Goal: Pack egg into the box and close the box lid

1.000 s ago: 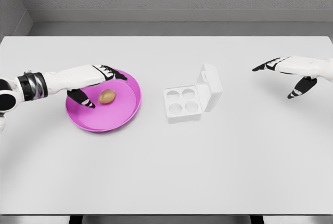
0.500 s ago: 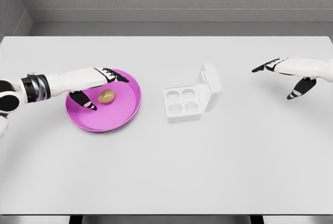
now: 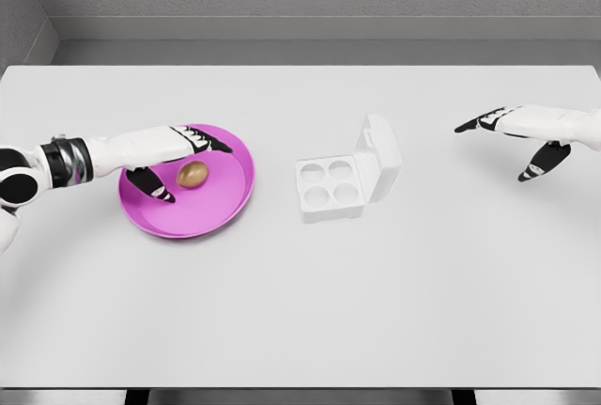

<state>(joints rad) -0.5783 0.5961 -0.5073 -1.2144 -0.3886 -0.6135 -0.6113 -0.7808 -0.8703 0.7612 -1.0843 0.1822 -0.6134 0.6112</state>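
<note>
The brown egg [image 3: 193,174] lies in the pink plate [image 3: 222,211] near the left edge of the white table [image 3: 300,311], not yet lifted. The left hand [image 3: 169,156] hovers over it with fingers spread wide, thumb at the egg's left and the other fingers reaching past its far side; I cannot tell whether any of them touches the shell.

The white egg box [image 3: 331,185] sits near the table's middle, well apart from the plate, its four cups bare and its lid [image 3: 379,155] standing open on the right side. So nothing of the task is done: grasping, carrying, placing and closing all remain.

The right hand [image 3: 521,132] hangs open near the right edge.

Against the earlier frames, the left hand has crept slightly further over the egg; egg, plate and box have not moved.
</note>
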